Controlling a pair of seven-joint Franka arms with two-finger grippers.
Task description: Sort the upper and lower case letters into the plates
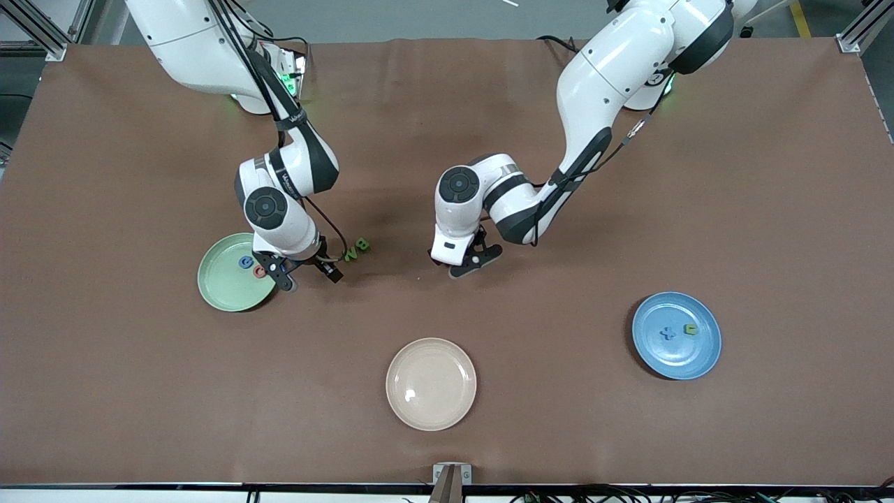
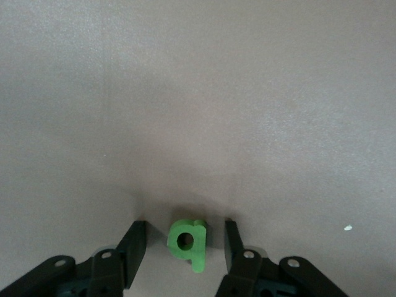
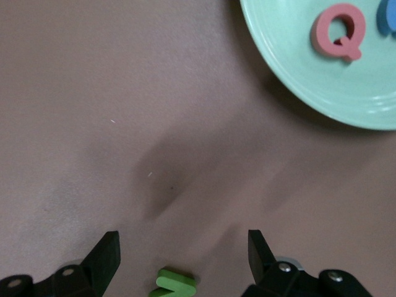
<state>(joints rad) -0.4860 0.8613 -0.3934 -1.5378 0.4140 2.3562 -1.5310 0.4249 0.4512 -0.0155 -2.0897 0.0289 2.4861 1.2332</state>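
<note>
Low over the matte brown cloth of the counter (image 1: pixel 559 419): left pincer (image 2: pixel 185 238) spread around a small green foam lowercase "q" (image 2: pixel 189 242) with a round hole, pads apart from it, seen only in the left wrist view; right pincer (image 3: pixel 182 250) spread wide beside the green plate (image 1: pixel 216 293), a green "N" (image 3: pixel 176 283) at its fingertips. Glossy, round and shallow: green plate toward the right arm's end, holding a red "Q" (image 3: pixel 339 32) and a blue letter (image 1: pixel 245 262); blue plate (image 1: pixel 698 356) toward the left arm's end, holding a blue piece (image 1: pixel 668 333) and a green one (image 1: pixel 690 329); a cream plate (image 1: pixel 431 383) between them, nearest the front camera.

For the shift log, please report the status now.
Left pincer open, straddling green letter on table. Right pincer open over green N, beside green plate. Nothing blocking.
</note>
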